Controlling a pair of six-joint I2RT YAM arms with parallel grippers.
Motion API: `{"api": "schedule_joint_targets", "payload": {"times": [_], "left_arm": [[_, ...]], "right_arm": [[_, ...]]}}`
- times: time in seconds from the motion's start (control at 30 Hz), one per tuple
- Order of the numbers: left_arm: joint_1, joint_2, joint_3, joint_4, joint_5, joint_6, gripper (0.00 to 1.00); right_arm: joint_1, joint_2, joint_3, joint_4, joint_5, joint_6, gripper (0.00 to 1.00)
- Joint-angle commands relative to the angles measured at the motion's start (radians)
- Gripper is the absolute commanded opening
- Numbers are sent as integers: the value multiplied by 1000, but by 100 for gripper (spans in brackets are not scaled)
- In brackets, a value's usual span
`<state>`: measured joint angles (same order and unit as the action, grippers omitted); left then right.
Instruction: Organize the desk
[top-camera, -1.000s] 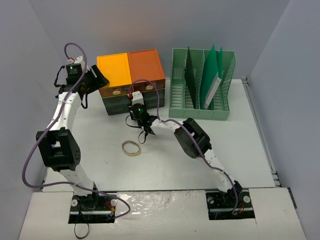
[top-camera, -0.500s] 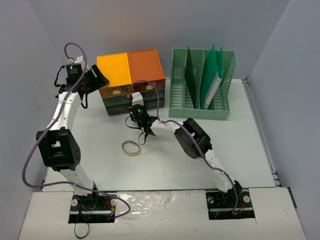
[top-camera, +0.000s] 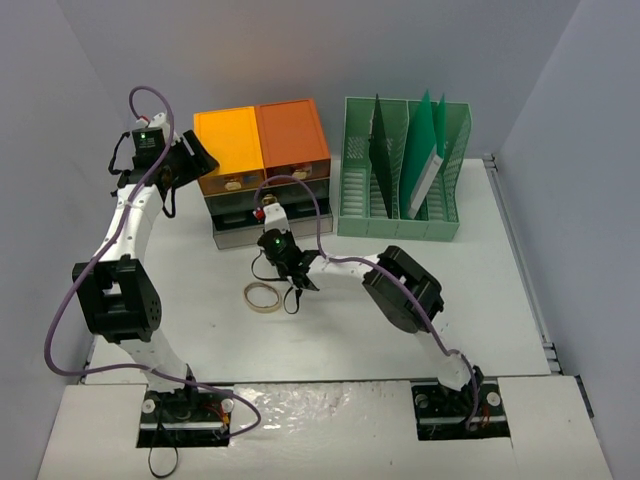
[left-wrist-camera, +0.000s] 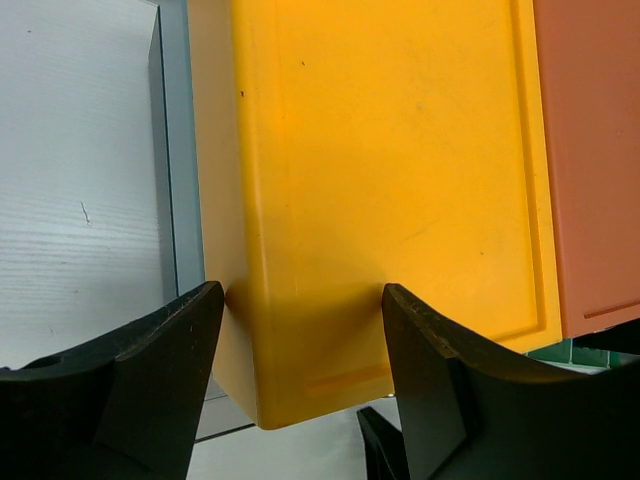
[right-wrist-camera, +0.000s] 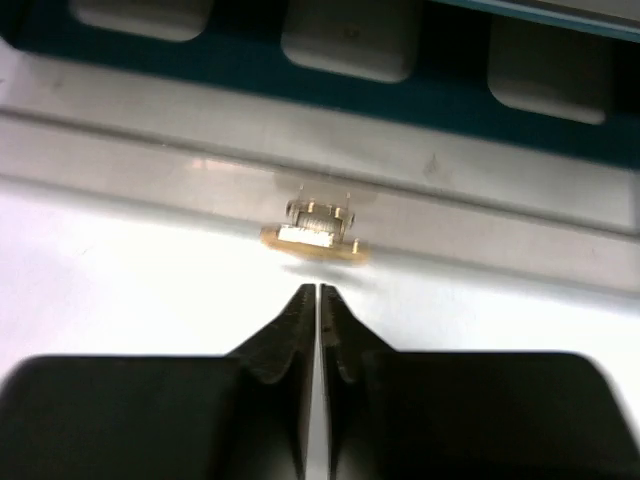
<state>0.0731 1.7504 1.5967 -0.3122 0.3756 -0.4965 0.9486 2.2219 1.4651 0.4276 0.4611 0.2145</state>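
Top external view: the desk (top-camera: 470, 300), a broad matte off-white top, fills the scene and carries everything else. I judge it stiff, heavy and fixed, so nothing to take hold of. The tidying falls to the light loose things on it, and small flat ones will be awkward to pinch off so even a surface.

At its far edge a green slotted file rack (top-camera: 400, 225) stands on the right. To its left is a drawer unit (top-camera: 262, 145) with yellow and orange tops, its lowest drawer seemingly pulled out. The left gripper (left-wrist-camera: 302, 292) hangs at the unit's yellow end, jaws well apart with the yellow corner between them; contact cannot be told.

Near mid-desk lies a roll of tape (top-camera: 262, 308), probably light and rigid, best taken across its wall. Just beside it, the right gripper (right-wrist-camera: 317, 293) has its jaws pressed together on nothing visible. Ahead of its tips sits a tiny brass-coloured piece (right-wrist-camera: 313, 236), too blurred to identify.
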Motion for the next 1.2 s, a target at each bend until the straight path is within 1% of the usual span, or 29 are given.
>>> {"api": "schedule_joint_targets", "payload": {"times": [0.0,0.23,0.43,0.5,0.57,0.6,0.67,0.7,0.77,0.83,0.97,1.0,1.07,1.17], "left_arm": [[-16,74,-63,-258,-66,98,60],[-16,72,-53,-263,-67,98,60],[-17,67,-58,-264,-64,96,60],[-16,69,-56,-265,-63,96,60],[-16,70,-55,-265,-61,93,60],[-16,70,-54,-265,-61,93,60],[-16,67,-47,-268,-61,95,60],[-16,67,-44,-274,-64,96,60],[-16,67,-34,-280,-68,100,60],[-15,66,-22,-284,-70,104,60],[-16,70,-10,-288,-67,99,60],[-16,70,-8,-289,-67,99,60],[-16,72,-1,-291,-66,97,60],[-16,72,5,-294,-66,98,60]], "right_arm": [[55,-191,-40,-1,4,83,0],[79,-217,-71,-73,8,115,0],[97,-238,-48,-113,6,110,0],[101,-253,-36,-157,-12,117,0],[102,-260,-11,-237,-57,139,0],[104,-263,1,-259,-68,144,4],[110,-287,-3,-314,-108,152,17],[113,-297,-19,-324,-147,147,27],[117,-318,-29,-344,-199,142,37],[118,-330,-31,-386,-241,134,41],[121,-350,-42,-423,-291,113,41],[121,-354,-45,-424,-326,102,41],[121,-349,-45,-446,-387,71,45],[121,-324,-36,-488,-497,7,58]]}}
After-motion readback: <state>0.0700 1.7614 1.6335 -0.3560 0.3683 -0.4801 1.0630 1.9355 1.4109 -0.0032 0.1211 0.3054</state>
